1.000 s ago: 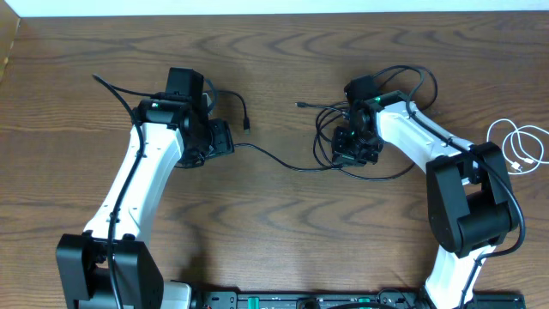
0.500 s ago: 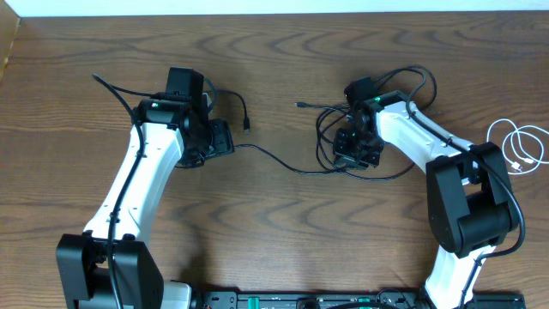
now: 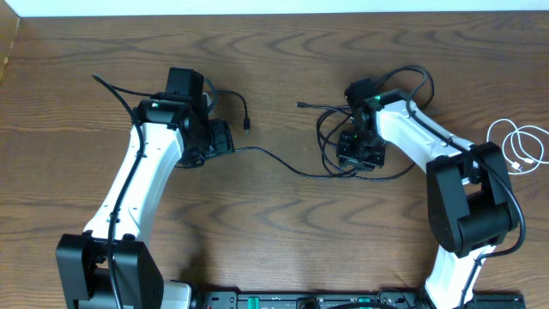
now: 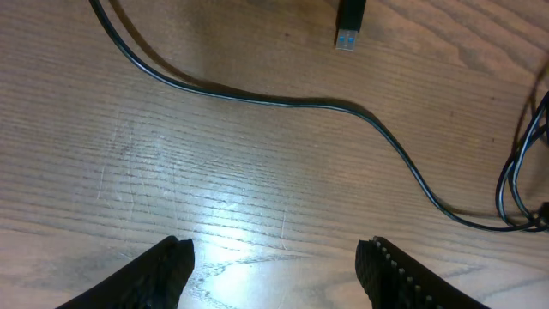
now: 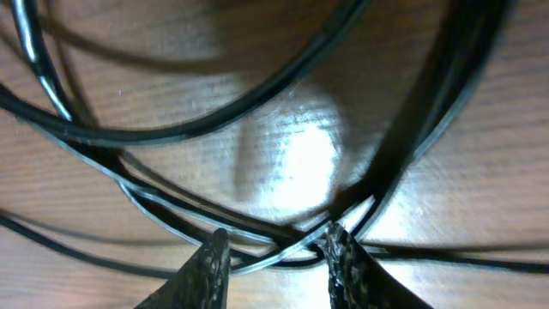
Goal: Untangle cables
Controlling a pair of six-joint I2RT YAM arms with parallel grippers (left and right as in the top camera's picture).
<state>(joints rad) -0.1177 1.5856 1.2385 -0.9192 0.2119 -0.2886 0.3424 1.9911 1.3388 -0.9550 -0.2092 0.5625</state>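
Observation:
The long black cable (image 3: 276, 158) runs from a plug end (image 3: 246, 125) near my left gripper (image 3: 221, 137) across to a tangle of loops (image 3: 328, 137) at the centre right. My right gripper (image 3: 358, 154) stands over that tangle. In the right wrist view its jaws (image 5: 276, 249) are apart, with crossing strands of the black cable (image 5: 425, 112) lying loose between the tips. My left gripper (image 4: 274, 257) is open above bare wood, and the black cable (image 4: 300, 103) and its plug (image 4: 350, 17) lie beyond it. The white cable (image 3: 519, 146) is coiled apart at the far right.
A second small plug end (image 3: 301, 105) of the black cable points left from the tangle. The table's back edge (image 3: 274, 12) runs along the top. Both arm bases stand at the front edge.
My right gripper's jaws have widened over the tangle, and it has shifted slightly to the right. The left arm has not moved.

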